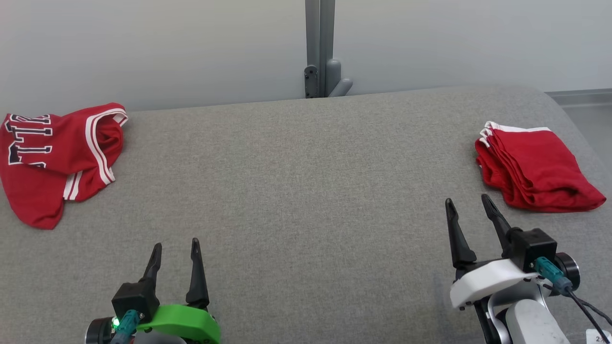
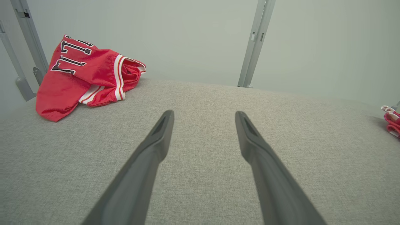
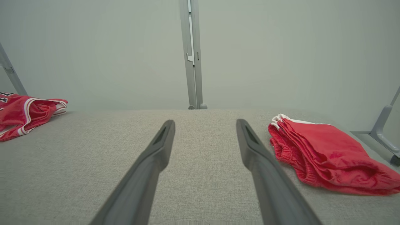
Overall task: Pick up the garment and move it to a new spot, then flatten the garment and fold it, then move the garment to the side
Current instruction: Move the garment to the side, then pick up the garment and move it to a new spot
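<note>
Head view is giving us both arms low over the near side of the grey table (image 1: 306, 191). The left gripper (image 1: 176, 244) and the right gripper (image 1: 467, 200) are each standing with fingers spread wide and nothing between them. We are judging that they are held open like this because the pick has not yet begun.

The garment to be handled, a crumpled red jersey (image 1: 57, 157) with white stripes and dark lettering, is lying at the table's far left, well apart from the left gripper. Its bunched folds are telling us it is not yet flattened. At the far right a folded red stack (image 1: 535, 172) is sitting just beyond the right gripper's fingertips without touching them, probably parked there as finished work.

The jersey's left edge is running out of the head view, and its lettering is folding in on itself, so we are not managing to read it. We are also not able to tell how many pieces are making up the stack, and the left wrist view is cutting it off at the frame edge.
</note>
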`<state>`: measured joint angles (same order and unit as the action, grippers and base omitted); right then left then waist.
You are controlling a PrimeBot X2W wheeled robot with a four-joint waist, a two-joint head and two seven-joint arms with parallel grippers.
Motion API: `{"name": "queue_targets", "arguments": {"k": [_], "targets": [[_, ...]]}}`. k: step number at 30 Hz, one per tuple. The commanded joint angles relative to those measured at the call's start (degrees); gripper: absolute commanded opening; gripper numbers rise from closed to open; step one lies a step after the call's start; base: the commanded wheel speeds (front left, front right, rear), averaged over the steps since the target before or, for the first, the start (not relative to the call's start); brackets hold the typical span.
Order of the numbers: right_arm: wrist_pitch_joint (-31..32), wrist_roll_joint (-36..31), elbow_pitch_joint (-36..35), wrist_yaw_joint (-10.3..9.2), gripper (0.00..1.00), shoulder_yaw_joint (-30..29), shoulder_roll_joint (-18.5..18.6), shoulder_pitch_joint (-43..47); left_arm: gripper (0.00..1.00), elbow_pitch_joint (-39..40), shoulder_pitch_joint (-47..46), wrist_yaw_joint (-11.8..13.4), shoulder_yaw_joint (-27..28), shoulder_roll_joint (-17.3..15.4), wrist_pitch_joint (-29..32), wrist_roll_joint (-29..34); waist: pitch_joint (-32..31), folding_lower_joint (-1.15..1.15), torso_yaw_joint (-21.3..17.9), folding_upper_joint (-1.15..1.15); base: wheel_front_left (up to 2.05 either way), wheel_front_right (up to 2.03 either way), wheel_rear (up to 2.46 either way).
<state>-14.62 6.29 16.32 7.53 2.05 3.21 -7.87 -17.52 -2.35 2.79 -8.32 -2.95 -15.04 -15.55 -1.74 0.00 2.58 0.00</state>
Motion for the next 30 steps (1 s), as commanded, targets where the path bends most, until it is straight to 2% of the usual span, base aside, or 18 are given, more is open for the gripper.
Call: {"name": "queue_targets", "arguments": {"k": [1,11,30], "targets": [[0.16,-0.10,-1.23,-0.09,1.00,-0.07,-0.06,1.79,1.00,-0.18,0.73,0.35,-0.05,0.01,-0.14,-0.54,-0.26,0.00,0.36,0.00,0.00,0.00,0.00],[0.24,2.47,-4.31,-0.09,1.00,2.42,-0.23,6.33,1.00,-0.78,0.84,0.78,-0.67,0.02,-0.14,-0.80,-0.68,0.00,0.50,0.00,0.00,0.00,0.00],[0.23,3.15,-5.48,-0.09,1.00,1.85,-0.26,7.65,1.00,-0.96,1.29,1.16,-1.22,0.02,-0.14,-0.86,-1.33,0.00,0.69,0.00,0.00,0.00,0.00]]}}
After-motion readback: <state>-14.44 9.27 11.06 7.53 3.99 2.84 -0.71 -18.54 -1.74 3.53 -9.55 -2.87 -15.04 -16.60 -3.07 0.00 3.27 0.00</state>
